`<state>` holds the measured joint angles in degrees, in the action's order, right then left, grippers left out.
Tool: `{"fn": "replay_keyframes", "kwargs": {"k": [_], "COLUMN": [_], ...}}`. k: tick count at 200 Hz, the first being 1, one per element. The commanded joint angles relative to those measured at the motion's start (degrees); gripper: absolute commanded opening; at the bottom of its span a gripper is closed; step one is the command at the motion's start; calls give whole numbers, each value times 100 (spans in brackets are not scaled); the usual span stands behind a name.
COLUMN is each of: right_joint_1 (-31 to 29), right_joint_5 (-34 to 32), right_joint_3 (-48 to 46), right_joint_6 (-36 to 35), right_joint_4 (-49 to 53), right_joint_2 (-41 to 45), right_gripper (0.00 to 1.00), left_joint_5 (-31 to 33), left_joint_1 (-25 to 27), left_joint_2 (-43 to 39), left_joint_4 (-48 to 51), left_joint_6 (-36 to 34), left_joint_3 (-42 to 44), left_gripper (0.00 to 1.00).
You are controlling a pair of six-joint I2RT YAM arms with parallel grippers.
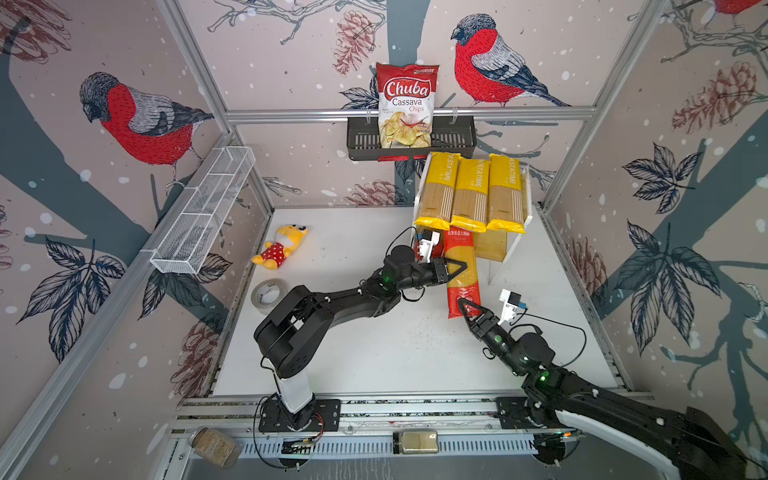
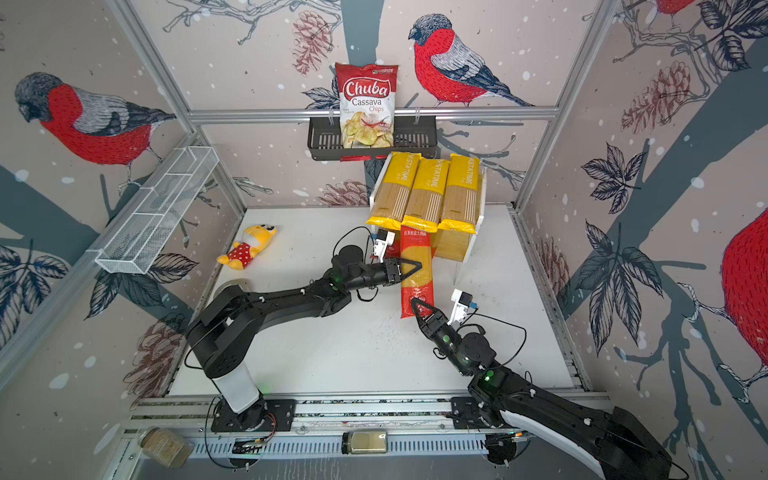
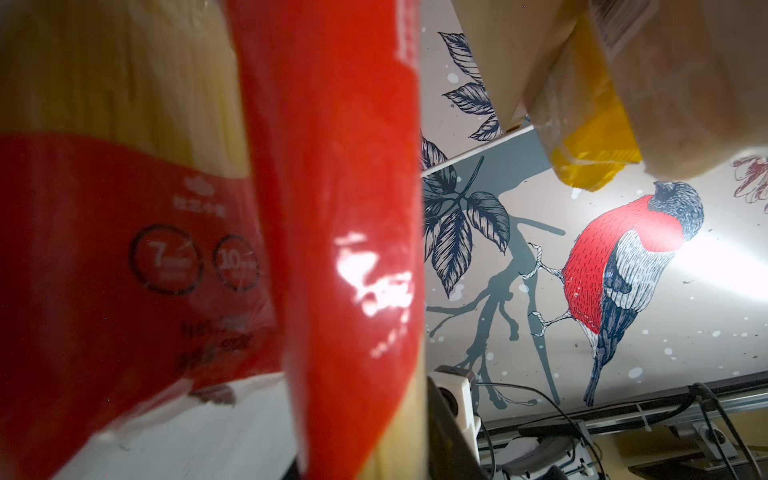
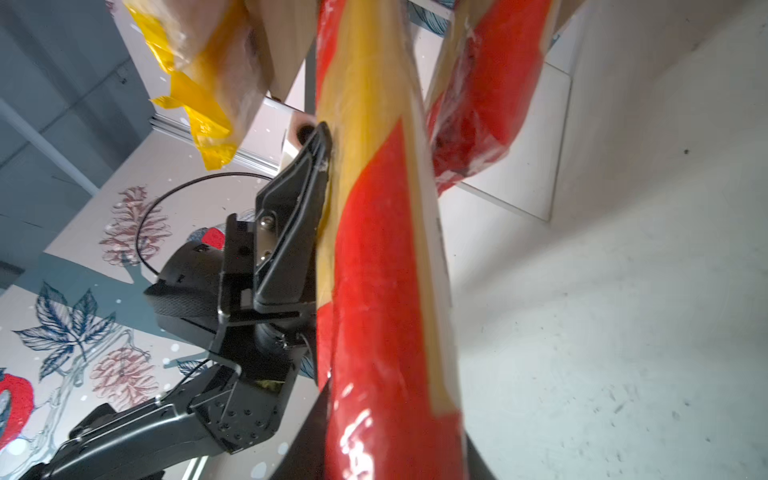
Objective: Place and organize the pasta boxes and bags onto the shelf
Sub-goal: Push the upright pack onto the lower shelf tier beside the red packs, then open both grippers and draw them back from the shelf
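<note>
Left gripper (image 1: 462, 265) lies across the middle of the red-ended packet (image 1: 461, 286); gripping or just resting, I cannot tell. Its far end is on the lower board of the shelf (image 1: 490, 247), near the back right corner of the worktop (image 1: 374, 353). The near end sticks out, w/ right gripper (image 1: 462, 305) closing on it. Risk: a skewed push jams it vs. the neighbour red packet (image 4: 473, 104), or it slips off.

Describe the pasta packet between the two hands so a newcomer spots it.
Back right stands the stepped wooden shelf, three yellow packets on top. Off its lower tier a red-ended packet juts forward to the right hand; the other red packet lies tucked beneath the yellow ones.
</note>
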<state>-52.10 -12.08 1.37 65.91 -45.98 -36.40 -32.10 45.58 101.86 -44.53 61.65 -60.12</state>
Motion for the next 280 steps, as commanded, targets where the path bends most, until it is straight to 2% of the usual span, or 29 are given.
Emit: {"fn": "replay_keyframes", "kwargs": {"k": [1,43,78,110,140,202,242,261,272,280], "right_joint_1": [-26,68,817,1713,2271,2423,2530,2721,2805,2839], "right_joint_5": [-643,-1145,-910,-475,-58,431,697,815,832,820], "right_joint_3": [29,235,370,604,945,1809,1891,2046,2108,2091], "right_joint_6": [-24,-180,-154,-104,-55,-317,-366,-464,-469,-434], "right_joint_4": [-218,251,346,430,307,-175,-84,312,546,647], "right_joint_2": [181,417,261,-135,-796,-2231,-2459,-2506,-2512,-2485], "right_gripper": [26,17,12,11,12,12,10,14,24,35], "left_joint_5": [-196,-207,-144,-37,140,537,589,597,589,591], "left_joint_1": [-67,-164,-187,-183,-172,-150,-146,-148,-146,-154], "left_joint_2": [82,39,-160,-563,-1171,-2071,-2197,-2197,-2204,-2227], "left_joint_4": [-773,-793,-579,-506,-374,-82,-107,-79,-90,-87], "left_joint_6": [108,132,-61,-184,-370,-628,-671,-707,-698,-702], "left_joint_3": [-173,-185,36,671,1402,2260,2445,2465,2478,2500], "left_gripper": [37,53,62,62,62,62,62,62,62,62]}}
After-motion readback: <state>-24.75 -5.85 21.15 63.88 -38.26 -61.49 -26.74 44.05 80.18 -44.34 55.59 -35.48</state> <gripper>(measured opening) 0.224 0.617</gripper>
